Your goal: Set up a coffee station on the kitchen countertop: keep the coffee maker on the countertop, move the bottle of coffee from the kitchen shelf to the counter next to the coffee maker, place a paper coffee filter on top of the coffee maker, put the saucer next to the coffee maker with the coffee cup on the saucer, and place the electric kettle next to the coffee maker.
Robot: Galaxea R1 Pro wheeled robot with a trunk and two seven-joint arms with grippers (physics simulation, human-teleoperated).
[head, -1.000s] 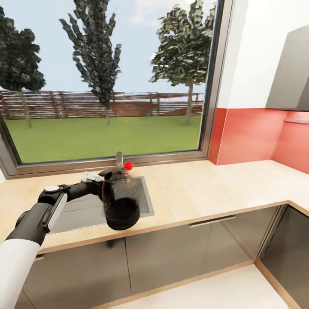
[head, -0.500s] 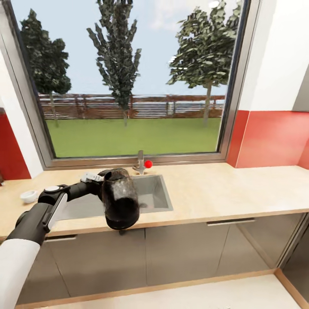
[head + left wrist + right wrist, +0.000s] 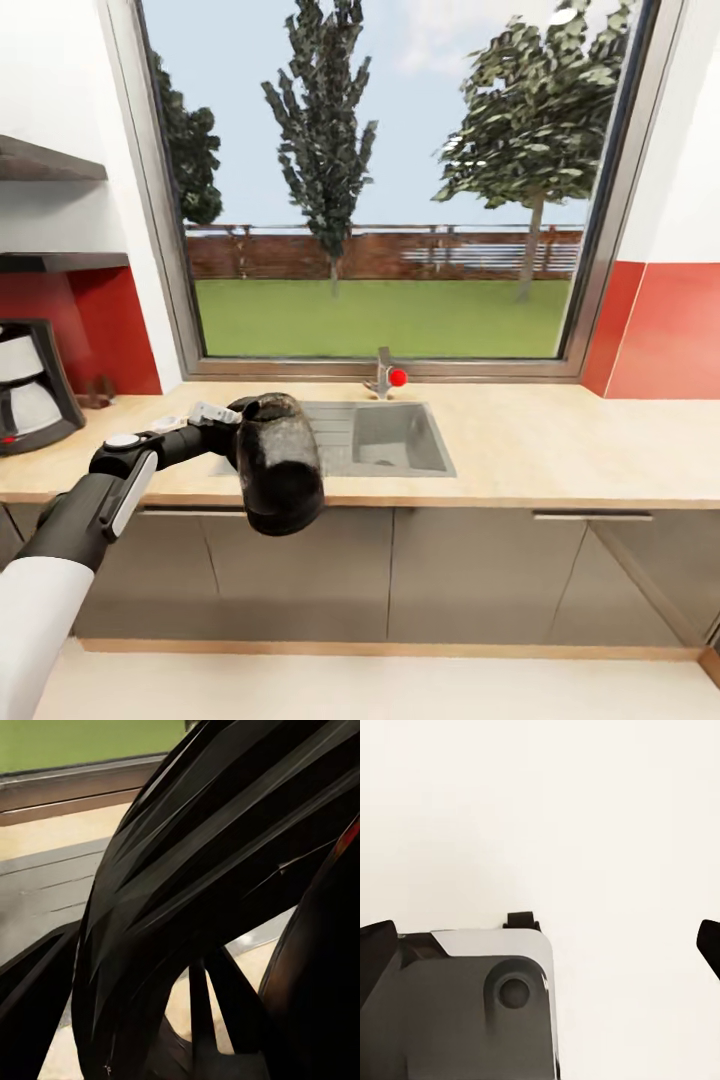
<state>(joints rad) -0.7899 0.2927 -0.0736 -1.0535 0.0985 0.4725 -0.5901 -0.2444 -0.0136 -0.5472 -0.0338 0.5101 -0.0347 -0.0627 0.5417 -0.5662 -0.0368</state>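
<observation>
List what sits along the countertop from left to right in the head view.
coffee maker → electric kettle, held in front of the countertop by the left end effector → sink with its faucet

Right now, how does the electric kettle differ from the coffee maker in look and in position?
The electric kettle is rounded, of dark smoky glass, and hangs tilted in the left gripper in front of the countertop; the coffee maker is angular, black with white, and stands upright on the countertop at the far left. Both have dark bodies.
</observation>
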